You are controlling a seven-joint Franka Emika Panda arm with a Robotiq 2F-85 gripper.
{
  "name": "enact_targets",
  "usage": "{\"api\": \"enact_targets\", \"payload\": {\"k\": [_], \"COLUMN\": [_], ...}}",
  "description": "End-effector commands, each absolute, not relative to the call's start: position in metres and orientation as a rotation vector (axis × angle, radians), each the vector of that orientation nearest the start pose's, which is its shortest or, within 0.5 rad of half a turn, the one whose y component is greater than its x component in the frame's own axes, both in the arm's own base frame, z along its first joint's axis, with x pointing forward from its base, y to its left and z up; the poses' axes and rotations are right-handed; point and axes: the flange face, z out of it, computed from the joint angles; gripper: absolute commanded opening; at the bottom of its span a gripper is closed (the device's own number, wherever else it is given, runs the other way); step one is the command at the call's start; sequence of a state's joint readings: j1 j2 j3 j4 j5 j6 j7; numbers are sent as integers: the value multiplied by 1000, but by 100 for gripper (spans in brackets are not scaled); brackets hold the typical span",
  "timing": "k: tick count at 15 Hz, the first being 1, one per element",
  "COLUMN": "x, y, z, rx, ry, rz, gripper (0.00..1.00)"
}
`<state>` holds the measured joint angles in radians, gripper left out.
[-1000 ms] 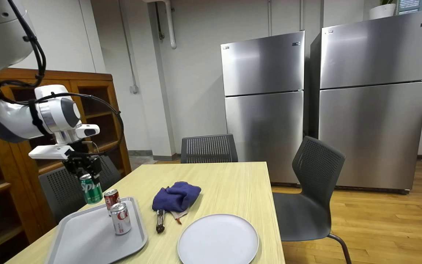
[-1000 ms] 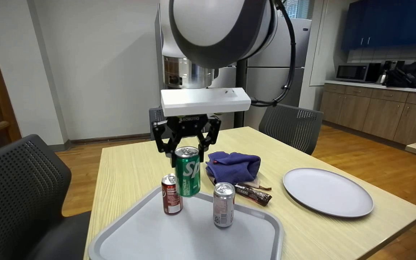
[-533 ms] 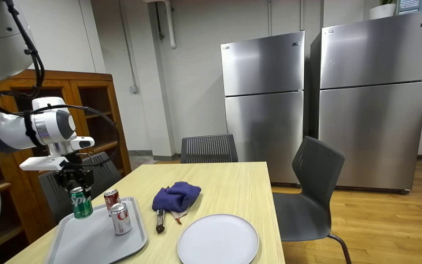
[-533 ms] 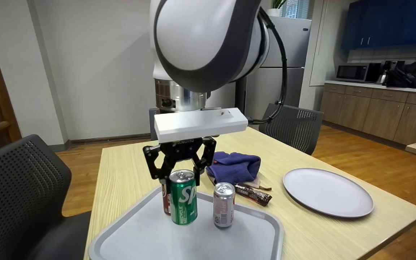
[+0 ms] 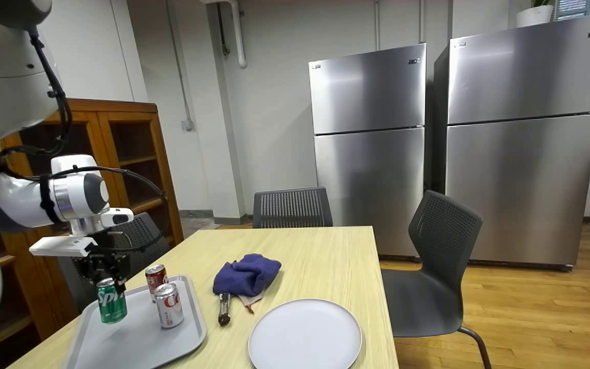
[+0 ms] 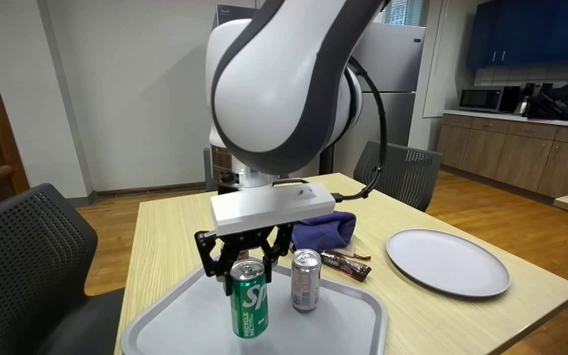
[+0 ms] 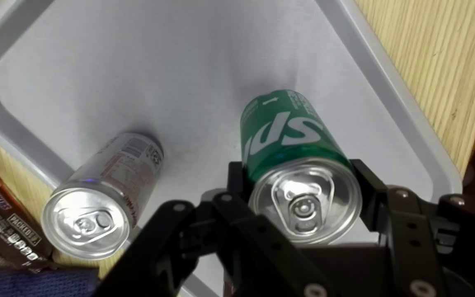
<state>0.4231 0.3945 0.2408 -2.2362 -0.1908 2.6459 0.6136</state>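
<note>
My gripper (image 7: 299,179) is shut on a green Sprite can (image 7: 283,132), with one black finger pad on each side near its top. In both exterior views the can hangs upright, low over a grey tray (image 6: 323,330); whether its base touches the tray I cannot tell. A silver Coke can (image 6: 305,281) stands on the tray beside it, apart from the fingers. Behind the gripper, a small red can (image 5: 156,279) stands on the tray; in an exterior view the gripper and green can mostly cover it.
On the wooden table (image 5: 320,256) lie a purple cloth (image 5: 248,274), a wrapped Snickers bar (image 6: 345,266) by the tray's edge, and a round white plate (image 5: 305,333). Dark chairs (image 5: 430,266) stand around the table.
The gripper has come down with the green can, from well above the tray to close over it. It has also shifted away from the red can. The other cans and the tray stay put.
</note>
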Motion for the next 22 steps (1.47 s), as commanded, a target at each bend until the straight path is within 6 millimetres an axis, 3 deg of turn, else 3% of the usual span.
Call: {"api": "enact_targets", "payload": {"k": [1,12,13,14,17,22], "x": [435,440,440,440,441,446], "y": [350,353,353,354,355,348], "z": [189,163,163,163,168,184], "rx": [-3069,-3057,-3058,-3059,-3047,-3032], "ry": [-299,-270,-274,-279,-291,-290], "rz": [-84,-135,-135,-136,-143,-170], "gripper": [38,38,55,88,100,100]}}
